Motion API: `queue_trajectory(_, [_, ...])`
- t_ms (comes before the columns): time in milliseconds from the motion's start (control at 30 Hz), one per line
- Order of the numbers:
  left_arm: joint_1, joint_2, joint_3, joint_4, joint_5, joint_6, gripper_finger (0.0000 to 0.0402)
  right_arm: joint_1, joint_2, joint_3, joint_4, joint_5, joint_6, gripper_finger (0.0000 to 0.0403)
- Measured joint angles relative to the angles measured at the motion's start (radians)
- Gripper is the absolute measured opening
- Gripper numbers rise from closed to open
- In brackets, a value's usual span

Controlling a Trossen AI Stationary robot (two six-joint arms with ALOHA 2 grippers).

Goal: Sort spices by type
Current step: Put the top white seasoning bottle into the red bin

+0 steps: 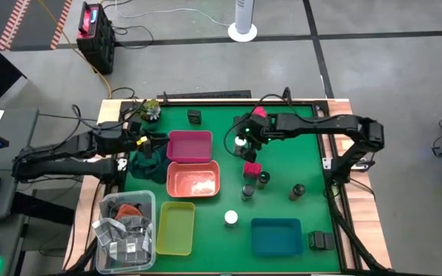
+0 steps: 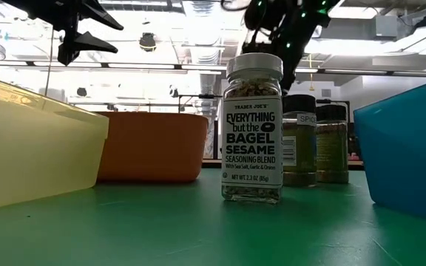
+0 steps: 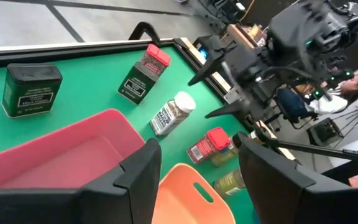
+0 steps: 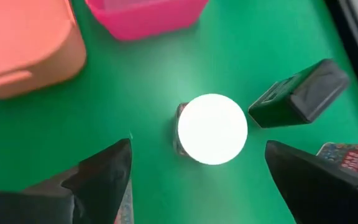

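My right gripper (image 1: 242, 140) (image 4: 197, 152) is open and hovers above a white-capped jar (image 4: 212, 129) standing on the green mat, one finger on either side and clear of it. A dark box (image 4: 300, 96) lies beside that jar, and a pink box (image 1: 259, 113) stands behind it. A second pink box (image 1: 252, 167), three grey-lidded jars (image 1: 263, 178) and another white-capped jar (image 1: 231, 218) (image 2: 252, 129) stand mid-table. Dark boxes sit at the far edge (image 1: 194, 116) and the near right (image 1: 317, 240). My left gripper (image 1: 146, 142) (image 3: 197, 146) is open above the pink tray's left side.
Pink tray (image 1: 190, 136), orange tray (image 1: 171, 184), yellow tray (image 1: 176, 228) and blue tray (image 1: 276, 236) lie on the mat. A clear bin of grey packets (image 1: 125, 230) sits near left, with dark cloth (image 1: 148, 162) and a small plant (image 1: 152, 109) on the left side. A person (image 3: 353, 93) sits beyond the table.
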Motion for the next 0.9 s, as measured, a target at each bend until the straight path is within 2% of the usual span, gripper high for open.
queue_trajectory(433, [0.000,0.000,0.000,-0.038,0.000,0.008,0.0206,-0.020,0.121,0.000,0.062,-0.013,-0.024,0.0368])
queue_trajectory(533, [0.000,0.000,0.000,-0.038,0.000,0.008,0.0206,-0.020,0.147,-0.001,0.059,-0.038,-0.024,0.0340])
queue_trajectory(800, [0.000,-0.001,0.000,-0.043,0.000,0.005,0.0206,-0.018,0.158,0.000,0.098,-0.075,-0.024,0.0229])
queue_trajectory(900, [0.000,-0.001,0.000,-0.043,0.001,0.000,0.0206,-0.019,0.158,0.000,0.097,-0.098,-0.024,0.0218])
